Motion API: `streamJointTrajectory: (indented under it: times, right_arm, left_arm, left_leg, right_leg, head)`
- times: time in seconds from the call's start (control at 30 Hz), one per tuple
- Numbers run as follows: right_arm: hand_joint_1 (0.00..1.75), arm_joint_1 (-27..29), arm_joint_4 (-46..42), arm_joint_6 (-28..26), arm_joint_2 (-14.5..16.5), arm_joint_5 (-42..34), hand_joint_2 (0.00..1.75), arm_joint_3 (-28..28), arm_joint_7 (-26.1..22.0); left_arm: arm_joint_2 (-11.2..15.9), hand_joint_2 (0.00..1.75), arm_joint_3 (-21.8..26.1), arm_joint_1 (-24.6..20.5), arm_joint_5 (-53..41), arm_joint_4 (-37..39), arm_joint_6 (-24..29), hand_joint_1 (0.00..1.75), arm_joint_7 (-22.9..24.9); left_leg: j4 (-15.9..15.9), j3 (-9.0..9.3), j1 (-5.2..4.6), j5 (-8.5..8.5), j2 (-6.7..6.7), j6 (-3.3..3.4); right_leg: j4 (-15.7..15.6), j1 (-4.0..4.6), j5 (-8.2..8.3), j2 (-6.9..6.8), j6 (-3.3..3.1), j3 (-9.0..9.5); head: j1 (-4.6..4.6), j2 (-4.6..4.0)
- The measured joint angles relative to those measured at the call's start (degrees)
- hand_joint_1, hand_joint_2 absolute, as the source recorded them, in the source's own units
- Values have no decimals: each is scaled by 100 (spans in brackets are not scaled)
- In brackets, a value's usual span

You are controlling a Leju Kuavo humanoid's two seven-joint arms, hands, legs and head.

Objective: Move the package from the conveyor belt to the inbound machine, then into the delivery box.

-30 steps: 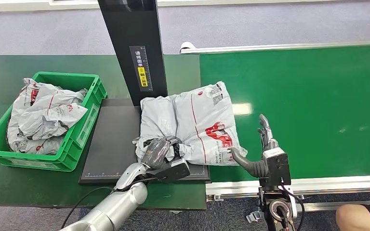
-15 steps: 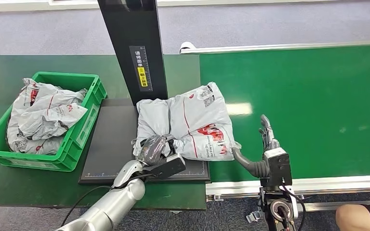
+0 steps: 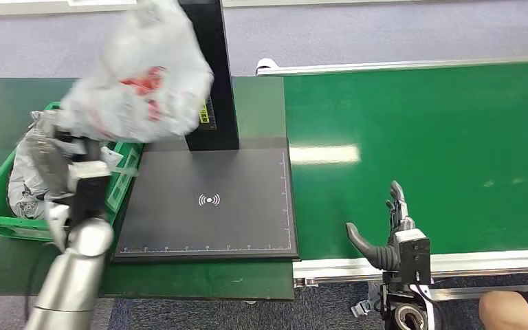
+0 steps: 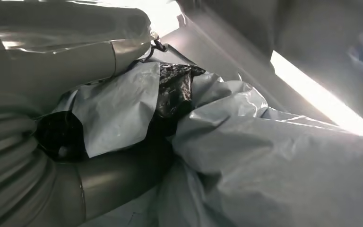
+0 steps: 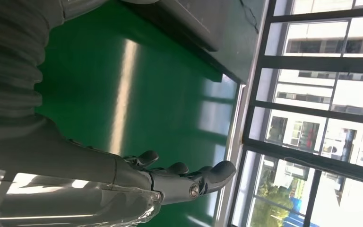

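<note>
overhead, package (image 3: 144,82) (hand-held) above part-filled crate (image 3: 120,180)

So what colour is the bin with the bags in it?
Green; the bin shows best in the head view.

Bright overhead glare on the conveyor belt (image 3: 419,137); the package (image 3: 141,82) motion-blurred.

One crate (image 3: 125,180), several grey packages (image 3: 137,82)
</note>
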Motion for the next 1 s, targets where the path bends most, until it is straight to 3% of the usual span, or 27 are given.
streamJointTrajectory:
  times: [0.13,0.27,0.37,0.5,0.63,0.8,0.9,1.0]
  right_arm:
    - [0,92,-69,-13,-4,-17,175,-43,-5]
    - [0,94,-78,6,-9,-64,175,-45,-4]
    - [0,83,-78,26,-9,-81,175,-41,1]
    - [0,41,-82,29,2,-80,175,-21,38]
    - [0,-22,-107,34,10,-78,175,34,97]
    - [0,-106,-109,41,8,-81,175,120,126]
    - [0,-155,-107,51,8,-83,175,161,127]
    - [0,-196,-102,56,5,-96,175,185,127]
  left_arm:
    - [559,175,1044,-546,66,93,-203,175,267]
    - [1146,175,1772,-1256,378,1112,-183,175,271]
    - [1492,175,2104,-1690,434,1952,-74,175,278]
    - [1812,175,2227,-2180,-169,3051,81,175,454]
    - [1865,175,2023,-2493,-1042,3949,85,175,804]
    - [1758,175,1561,-2519,-1895,4719,43,175,1446]
    - [1696,175,1253,-2476,-2455,5151,-188,175,2082]
    - [1621,175,1066,-2364,-2582,5485,-540,175,2253]
  left_leg:
    - [-2,-2,6,7,1,-10]
    - [-2,0,7,14,14,-16]
    - [-1,-2,7,16,12,-16]
    - [-1,-4,6,15,9,-16]
    - [0,-5,4,15,6,-15]
    - [1,-5,4,15,8,-16]
    - [0,-6,5,15,7,-16]
    - [0,-8,5,14,8,-16]
  right_leg:
    - [1,7,3,-1,-7,0]
    - [2,9,14,7,-17,-6]
    - [3,9,15,6,-17,-7]
    - [2,8,14,5,-17,-9]
    - [1,6,15,4,-16,-9]
    - [1,5,16,5,-16,-10]
    - [2,6,16,5,-17,-11]
    - [2,6,15,5,-17,-13]
  head:
    - [1,0]
    - [2,-1]
    - [2,1]
    - [2,0]
    - [2,-1]
    - [3,-1]
    - [2,-1]
    - [2,0]
